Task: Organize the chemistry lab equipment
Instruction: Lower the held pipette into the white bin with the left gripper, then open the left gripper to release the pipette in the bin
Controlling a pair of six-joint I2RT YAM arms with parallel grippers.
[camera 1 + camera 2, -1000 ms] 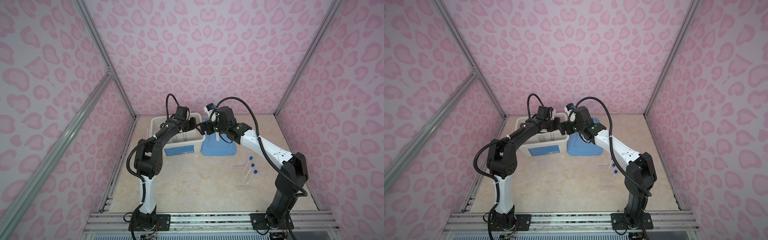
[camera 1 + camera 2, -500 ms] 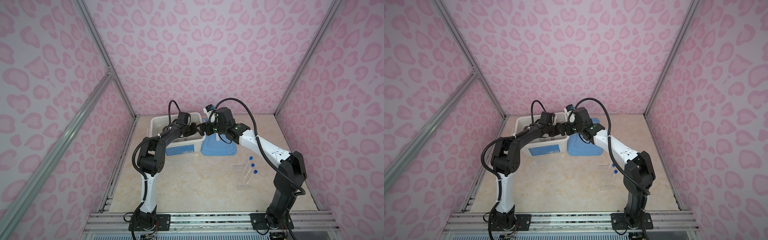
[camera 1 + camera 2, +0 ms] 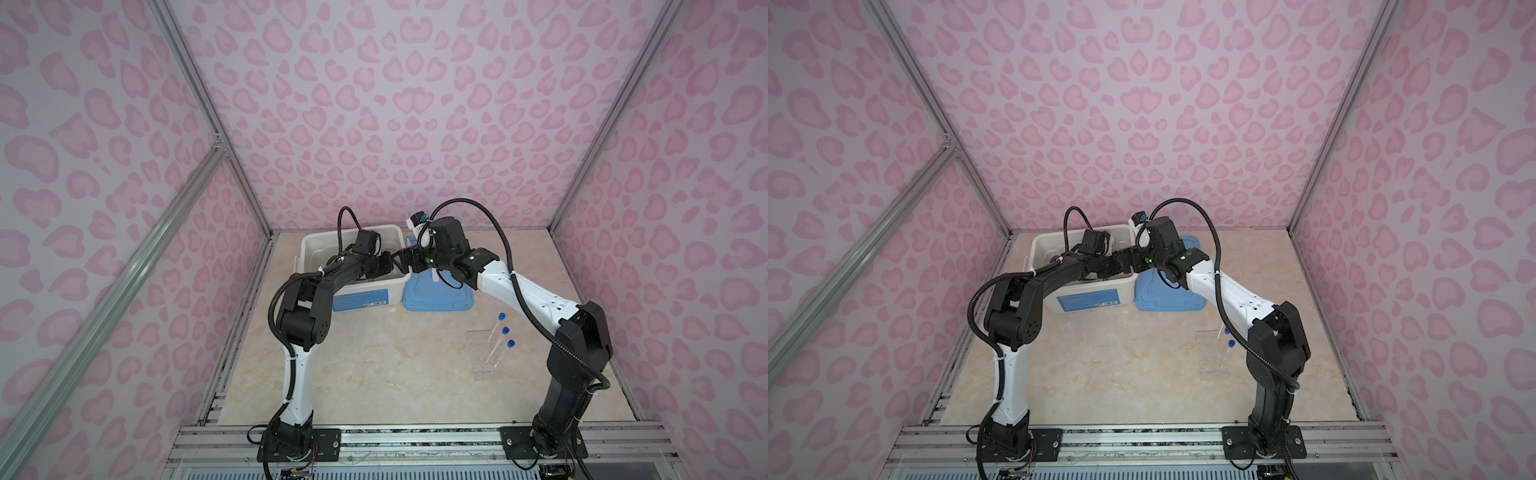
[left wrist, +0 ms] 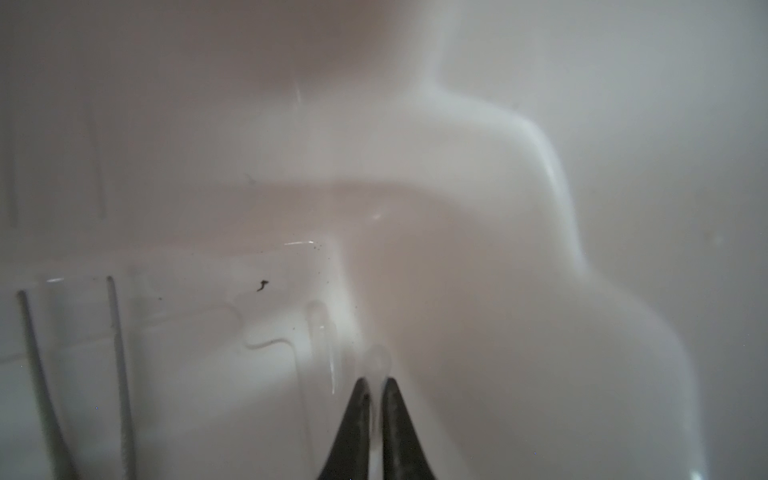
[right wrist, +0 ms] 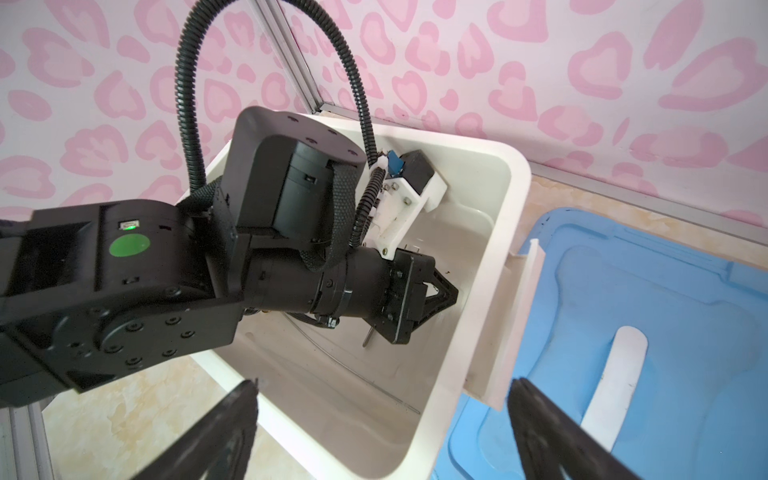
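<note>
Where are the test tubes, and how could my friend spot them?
Find the beige table, then look to its right side, next to the right arm. Three long clear tubes sit in a clear rack; only they have little blue caps.

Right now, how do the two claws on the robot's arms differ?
The left gripper has its jaws nearly together; the right gripper has them wide apart. The left gripper reaches down inside the white bin; the right gripper hovers above that bin's edge, beside the blue lid. Both have black fingers and meet at the same bin.
</note>
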